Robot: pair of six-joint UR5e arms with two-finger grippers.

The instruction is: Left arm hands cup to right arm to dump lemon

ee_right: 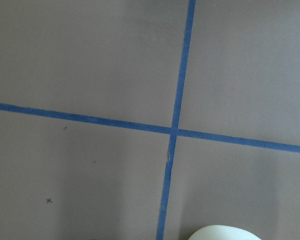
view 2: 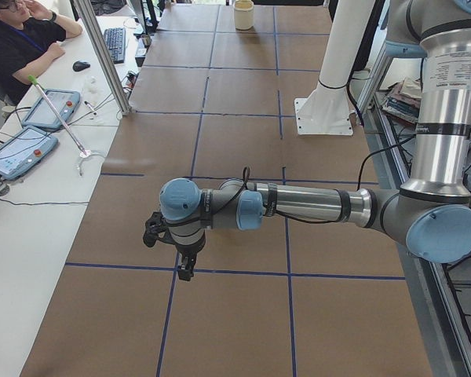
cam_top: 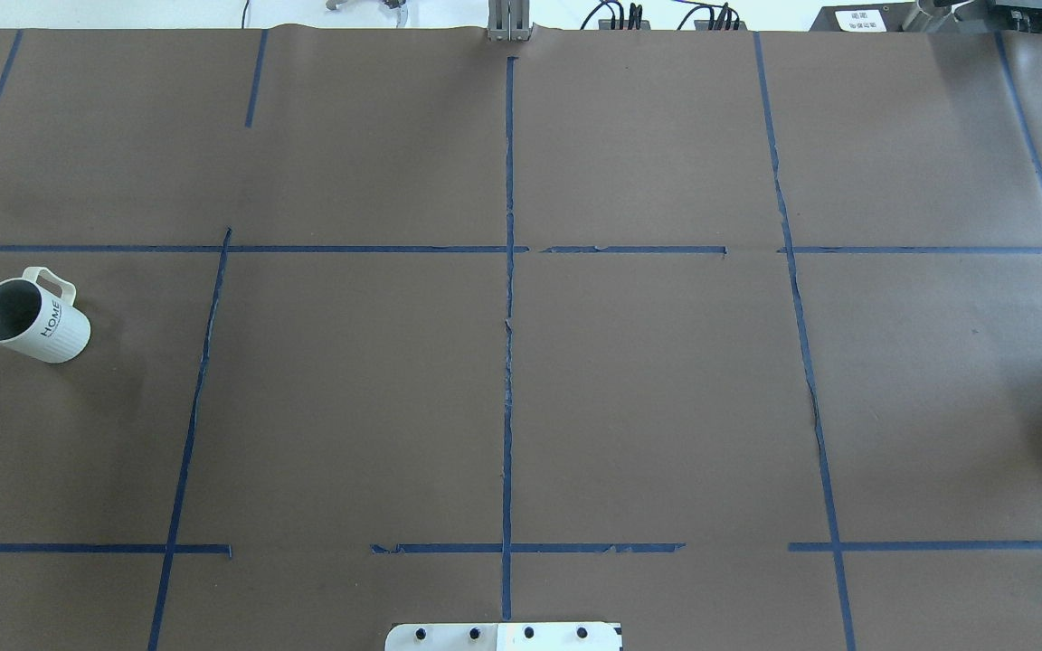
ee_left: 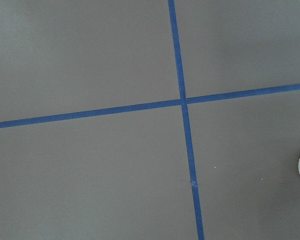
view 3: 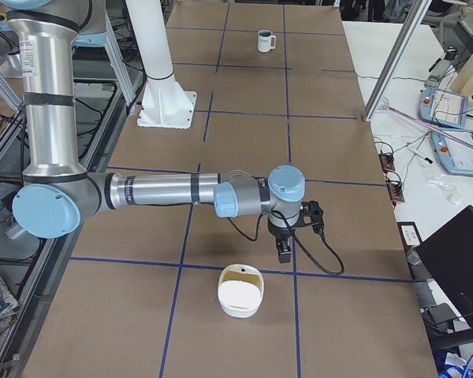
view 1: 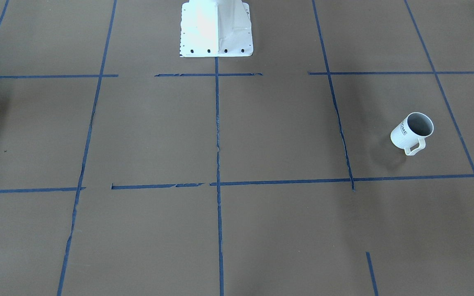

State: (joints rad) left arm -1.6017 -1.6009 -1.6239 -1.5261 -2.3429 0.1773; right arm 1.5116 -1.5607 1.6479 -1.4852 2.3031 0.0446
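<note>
Cup: you'll find the white ribbed mug with dark "HOME" lettering [cam_top: 31,315] at the left edge of the overhead frame. It stands mouth-up, as far as the slanted view lets you judge, on the brown paper-covered bench with blue tape lines [cam_top: 666,407]. Its squarish handle points toward the frame's top. Nothing touches it, and no lemon shows in its grey inside.
Why there: it sits on the left arm's side, so that arm probably has to fetch it first.
Left arm: the silver arm with light-blue joint caps [view 2: 298,206] reaches level across the middle of the left side view. Its black skeletal gripper [view 2: 186,273] points down over bare bench. You cannot tell how far apart its fingers stand; nothing shows in it.
Right arm: the matching silver arm [view 3: 165,190] crosses the middle of the right side view, its chunky black gripper [view 3: 284,257] pointing down. Its opening cannot be told either.
Tub: a cream-white rounded tub [view 3: 240,293] sits near that gripper, low in the frame. It is likely placed there to catch the dump.
Stage: the pick-up is not yet begun.
</note>
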